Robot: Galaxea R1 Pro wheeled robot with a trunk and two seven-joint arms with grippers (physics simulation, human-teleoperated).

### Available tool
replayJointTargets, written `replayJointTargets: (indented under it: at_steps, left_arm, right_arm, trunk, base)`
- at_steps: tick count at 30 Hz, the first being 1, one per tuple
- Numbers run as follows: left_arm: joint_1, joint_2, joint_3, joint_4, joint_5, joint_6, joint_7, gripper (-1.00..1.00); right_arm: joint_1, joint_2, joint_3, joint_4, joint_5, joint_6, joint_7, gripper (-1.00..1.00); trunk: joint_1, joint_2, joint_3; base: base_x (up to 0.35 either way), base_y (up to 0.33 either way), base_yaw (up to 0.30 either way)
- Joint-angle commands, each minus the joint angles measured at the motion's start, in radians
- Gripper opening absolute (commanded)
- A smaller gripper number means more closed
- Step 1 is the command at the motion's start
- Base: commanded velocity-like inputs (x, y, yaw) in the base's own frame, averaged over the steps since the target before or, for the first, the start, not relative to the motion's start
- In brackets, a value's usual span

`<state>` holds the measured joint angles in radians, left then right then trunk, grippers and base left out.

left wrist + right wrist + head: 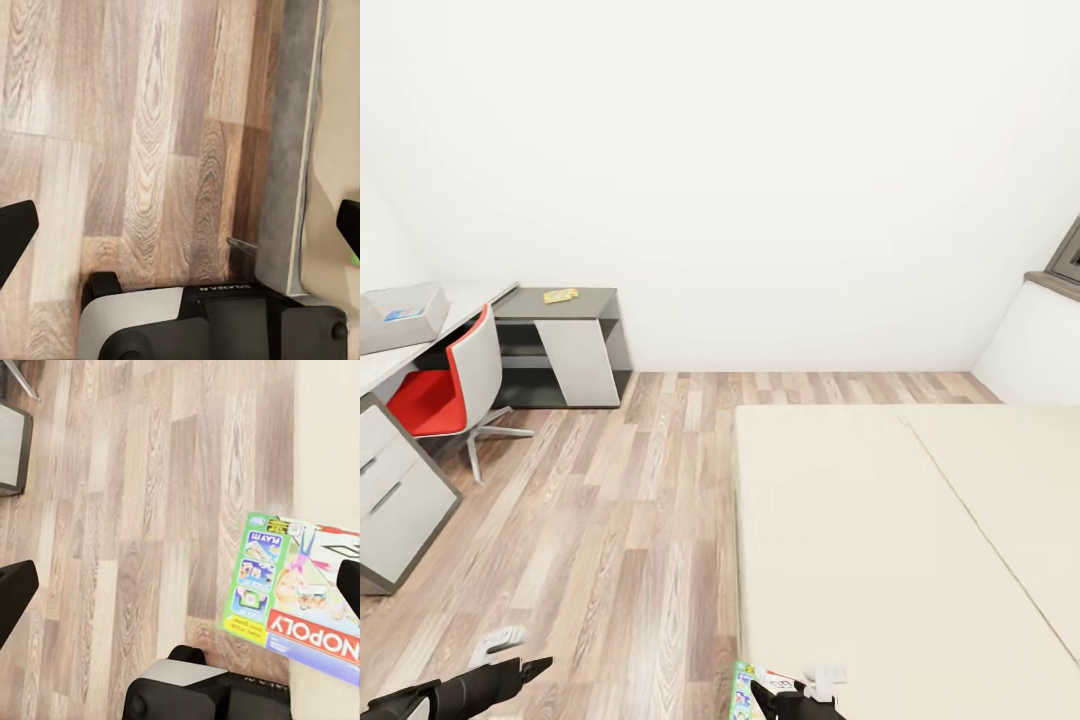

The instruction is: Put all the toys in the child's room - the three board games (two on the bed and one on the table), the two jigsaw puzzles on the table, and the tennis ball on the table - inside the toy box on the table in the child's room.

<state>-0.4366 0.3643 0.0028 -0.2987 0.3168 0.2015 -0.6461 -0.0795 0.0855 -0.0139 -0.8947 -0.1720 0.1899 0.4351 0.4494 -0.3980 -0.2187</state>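
Note:
A blue-green board game [300, 600] with a red Monopoly banner lies flat at the edge of the cream bed [900, 540], partly overhanging the floor; it also appears in the head view as the same board game [743, 688]. My right gripper [180, 589] hovers above it, open and empty, one of its fingers [349, 583] over the box. My left gripper [180, 229] is open over the wood floor beside the bed's grey side. On the table [470, 300] stands the grey toy box [400, 318] with something blue inside. A flat yellow slab, probably a jigsaw puzzle [560, 295], lies on the dark grey part.
A red and white swivel chair [455, 385] stands at the table, in front of white drawer fronts [395, 500]. Wood floor stretches between table and bed. A white wall is behind, with a window corner [1065, 260] at the far right.

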Motion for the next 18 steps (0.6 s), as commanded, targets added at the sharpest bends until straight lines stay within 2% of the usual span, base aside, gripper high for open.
replayJointTargets:
  at_steps: [1, 18]
  left_arm:
    - [-0.001, 0.000, 0.000, 0.000, 0.008, 0.010, -0.003, 1.00]
    - [-0.001, 0.001, 0.000, 0.000, 0.008, 0.010, -0.003, 1.00]
  right_arm:
    - [0.000, 0.000, -0.001, -0.002, -0.010, 0.010, 0.002, 1.00]
    - [0.000, 0.000, -0.001, -0.001, -0.011, 0.010, 0.002, 1.00]
  trunk:
    - [0.001, -0.002, -0.002]
    - [0.001, -0.002, -0.002]
  base:
    - [0.000, 0.279, 0.000]
    - [0.000, 0.280, -0.001]
